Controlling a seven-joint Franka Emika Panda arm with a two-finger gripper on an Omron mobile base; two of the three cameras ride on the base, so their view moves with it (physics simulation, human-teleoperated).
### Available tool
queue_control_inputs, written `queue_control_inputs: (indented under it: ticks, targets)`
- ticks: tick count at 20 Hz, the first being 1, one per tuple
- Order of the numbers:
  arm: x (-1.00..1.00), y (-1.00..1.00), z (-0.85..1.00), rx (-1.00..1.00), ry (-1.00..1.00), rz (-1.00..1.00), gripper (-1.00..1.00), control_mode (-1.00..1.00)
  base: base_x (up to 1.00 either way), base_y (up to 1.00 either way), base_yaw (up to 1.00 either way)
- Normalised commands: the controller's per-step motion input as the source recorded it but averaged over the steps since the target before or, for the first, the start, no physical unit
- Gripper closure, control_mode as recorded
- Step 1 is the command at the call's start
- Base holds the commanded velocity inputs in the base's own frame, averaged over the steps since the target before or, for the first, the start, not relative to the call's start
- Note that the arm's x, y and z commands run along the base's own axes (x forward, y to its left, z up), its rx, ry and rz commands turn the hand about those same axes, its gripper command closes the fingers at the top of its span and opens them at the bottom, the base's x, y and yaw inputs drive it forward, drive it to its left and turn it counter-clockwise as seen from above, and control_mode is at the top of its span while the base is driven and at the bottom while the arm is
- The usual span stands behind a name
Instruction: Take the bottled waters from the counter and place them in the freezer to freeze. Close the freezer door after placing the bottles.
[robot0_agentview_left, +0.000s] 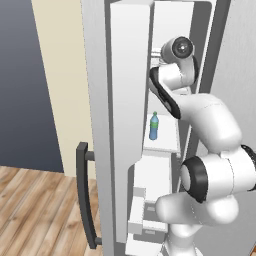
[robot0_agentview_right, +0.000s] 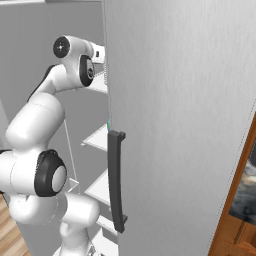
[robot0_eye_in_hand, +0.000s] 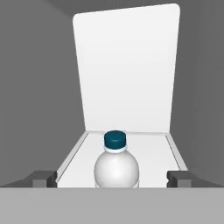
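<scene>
Gripper (robot0_eye_in_hand: 112, 178): jaws spread wide, holding nothing; in the hand view the two dark fingertips (robot0_eye_in_hand: 43, 178) stand far apart at the bottom, one on each side of a bottle
Whitish bottle (robot0_eye_in_hand: 117, 168): upright, straight ahead of the gripper and centred between the fingertips, with clear gaps to both tips; its cap (robot0_eye_in_hand: 115, 138) looks dark teal here; whether the tips reach past its body cannot be told
Shelf under it (robot0_eye_in_hand: 151, 148): white, flat, with raised side rims running forward from each fingertip; the bottle stands on its near part
Back wall (robot0_eye_in_hand: 127, 65): a pale white panel rising beyond the bottle, grey walls on either side of it
Blue bottle (robot0_agentview_left: 154, 126): blue-tinted with a green cap, upright on a lower white shelf (robot0_agentview_left: 162, 145), well below the hand and wrist in the left base view
Arm (robot0_agentview_left: 210, 125): white with dark joints, rising from the base and bending into the open compartment at an upper shelf level
Freezer (robot0_agentview_left: 170, 165): open, with white shelves and drawers stacked below the level where the hand works
Freezer door (robot0_agentview_left: 117, 125): swung open to the left of the arm, white lining facing the compartment, dark bar handle (robot0_agentview_left: 85, 195) on its outer side
Neighbouring door (robot0_agentview_right: 180, 125): plain grey panel to the right of the arm, carrying its own dark vertical handle (robot0_agentview_right: 116, 180)
Floor (robot0_agentview_left: 35, 210): wood planks, low and left of the open door
</scene>
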Motion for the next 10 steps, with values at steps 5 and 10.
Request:
queue_control_inputs:
  ticks: [5,10]
  targets:
    - [-0.64,0.02,0.0,0.03,0.1,0.0,-1.0,-1.0,0.0,0.0,0.0]
    - [-0.97,0.08,0.0,0.03,0.03,0.02,-1.0,-1.0,0.0,0.0,0.0]
